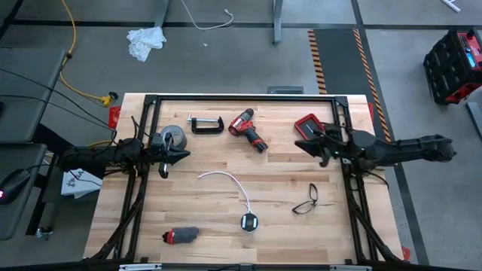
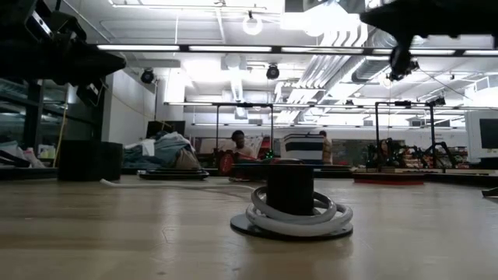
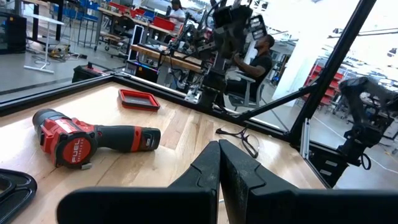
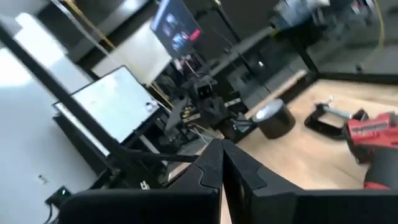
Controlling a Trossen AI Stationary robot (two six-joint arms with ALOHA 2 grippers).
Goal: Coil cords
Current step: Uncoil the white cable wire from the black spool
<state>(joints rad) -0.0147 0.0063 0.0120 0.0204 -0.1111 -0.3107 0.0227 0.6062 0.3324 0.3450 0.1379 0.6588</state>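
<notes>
The cord [image 1: 226, 181] lies on the table [image 1: 226, 233] near the middle, apart from both arms: a thin white cable arcing from mid-table toward the front, ending at a small round black disc [image 1: 249, 222] with a pale centre. In the low view you see the disc [image 2: 290, 190] standing close to the camera with white cable looped around its base.

Your left gripper [image 1: 175, 156] sits at the left side of the table, above the wood, fingers [image 3: 208, 171] pressed together with nothing between them. Just beside it, toward the back, is a grey tape roll [image 1: 173, 137]. Further along the back row are a black clamp [image 1: 206, 123] and a red and black drill [image 1: 248, 132]; the left wrist view shows the drill [image 3: 93, 140] lying on its side.

Your right gripper [image 1: 315, 147] is at the right side, fingers [image 4: 214, 165] closed together, empty. It hovers next to a red tray [image 1: 307, 126]. Nearer the front on that side lie a pair of glasses [image 1: 305, 202]. A red and grey object [image 1: 181, 235] lies at the front left; you cannot tell what it is.

A person [image 3: 258, 59] sits beyond the table in the left wrist view.
</notes>
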